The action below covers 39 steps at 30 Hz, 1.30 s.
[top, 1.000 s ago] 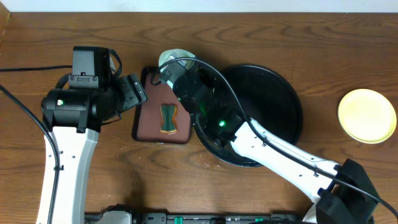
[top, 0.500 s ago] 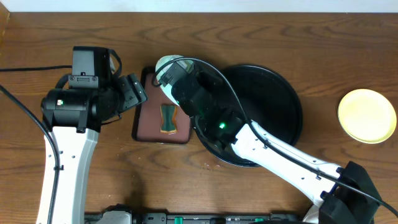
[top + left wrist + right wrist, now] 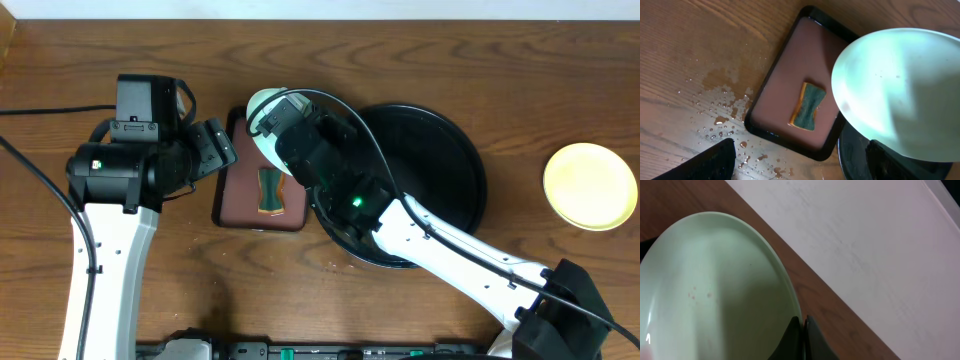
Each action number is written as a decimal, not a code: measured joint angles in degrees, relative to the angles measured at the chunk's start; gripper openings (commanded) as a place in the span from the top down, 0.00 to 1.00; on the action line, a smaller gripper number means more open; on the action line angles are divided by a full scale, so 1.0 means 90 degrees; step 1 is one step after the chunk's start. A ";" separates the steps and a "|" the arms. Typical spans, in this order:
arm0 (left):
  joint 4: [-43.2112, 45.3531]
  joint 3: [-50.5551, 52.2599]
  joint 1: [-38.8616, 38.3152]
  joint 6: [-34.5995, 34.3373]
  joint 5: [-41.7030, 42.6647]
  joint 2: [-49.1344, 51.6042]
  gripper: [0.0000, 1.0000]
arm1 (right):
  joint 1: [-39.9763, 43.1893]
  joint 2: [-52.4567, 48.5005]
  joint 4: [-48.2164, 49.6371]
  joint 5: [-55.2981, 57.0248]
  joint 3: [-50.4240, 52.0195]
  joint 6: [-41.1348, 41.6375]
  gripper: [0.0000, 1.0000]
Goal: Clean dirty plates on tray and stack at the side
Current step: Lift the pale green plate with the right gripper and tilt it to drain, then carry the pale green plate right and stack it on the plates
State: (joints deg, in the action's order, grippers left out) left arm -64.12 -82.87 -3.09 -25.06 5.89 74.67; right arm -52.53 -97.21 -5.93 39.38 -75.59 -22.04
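Mint plate (image 3: 262,100): lifted off the table, over the far end of the brown tray (image 3: 240,195), just beside the black tray's rim. A few faint specks on its face.
Right gripper (image 3: 801,325): jaws pinched tight on the mint plate's rim.
Black tray (image 3: 460,150): on the table (image 3: 400,60), partly under the right arm; no plate visible on its bare part.
Yellow plate (image 3: 590,186): alone on the table, well right of the black tray.
Sponge (image 3: 807,106): lying flat in the brown tray.
Left gripper (image 3: 217,148): jaws spread wide, holding nothing, at the brown tray's left edge.
Water drops (image 3: 720,115): scattered on the wood beside the brown tray.
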 measured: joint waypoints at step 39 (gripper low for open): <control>0.0000 0.0000 0.0000 0.0002 0.0000 0.0000 0.16 | 1.0926 0.0061 -0.4993 -0.5496 -0.0007 0.5156 0.99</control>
State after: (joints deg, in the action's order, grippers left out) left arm -64.12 -82.87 -3.09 -25.04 5.89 74.67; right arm 45.80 -96.66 -50.87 -10.09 -75.66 24.36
